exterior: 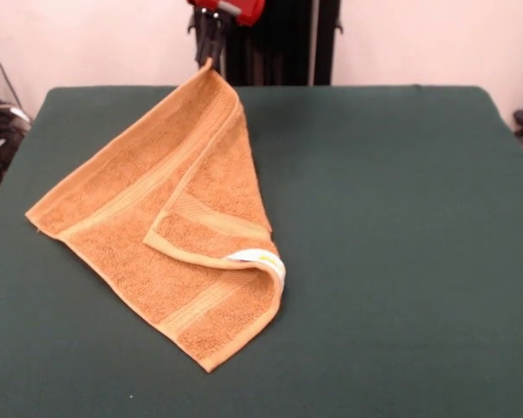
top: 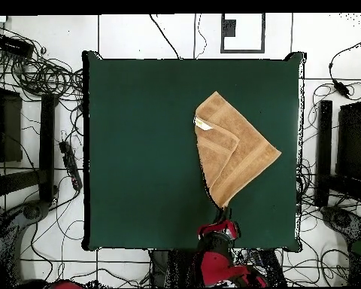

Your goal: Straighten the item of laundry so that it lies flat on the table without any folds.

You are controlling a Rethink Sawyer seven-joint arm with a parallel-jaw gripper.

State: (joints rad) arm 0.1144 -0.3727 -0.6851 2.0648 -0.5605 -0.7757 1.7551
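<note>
The soft, limp orange-tan terry hand towel (exterior: 170, 231) lies half-folded on the dark green felt tabletop (exterior: 401, 218) — the tool (exterior: 211, 54) pinches its raised far corner; the label-side flap wants unfolding.

**Towel on the table, 1 corner raised**

The towel (exterior: 157, 235) lies on the table (exterior: 392, 226), left of centre in the front view. 1 corner folds over its middle; its far corner rises to the gripper (exterior: 211, 52) above the far edge.
</note>
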